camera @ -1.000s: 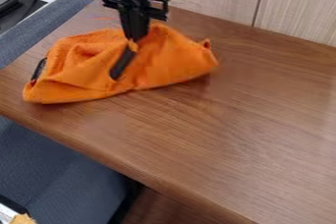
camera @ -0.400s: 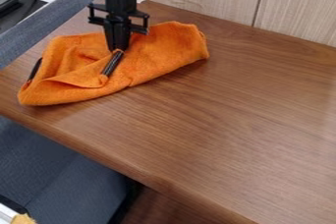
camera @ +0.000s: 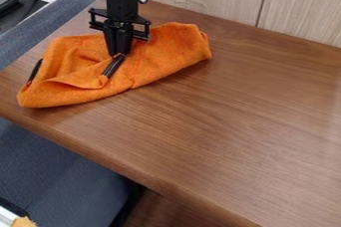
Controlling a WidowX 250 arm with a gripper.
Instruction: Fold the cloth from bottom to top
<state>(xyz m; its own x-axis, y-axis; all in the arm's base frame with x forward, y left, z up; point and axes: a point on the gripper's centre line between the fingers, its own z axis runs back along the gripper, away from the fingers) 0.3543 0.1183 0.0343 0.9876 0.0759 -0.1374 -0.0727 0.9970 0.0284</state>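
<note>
End effector (camera: 118, 54) looks closed on a pinch of the cloth (camera: 165, 51); the fold seems nearly laid, so letting go and lifting clear should come next.

"What's the tabletop (camera: 233, 121) made of?"
"Brown, with a wood grain running across it."
"And lying on it?"
"An orange cloth (camera: 163, 49), rumpled and folded over, at the view's upper left."

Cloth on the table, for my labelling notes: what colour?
The cloth is orange, showing best in the camera view.
</note>
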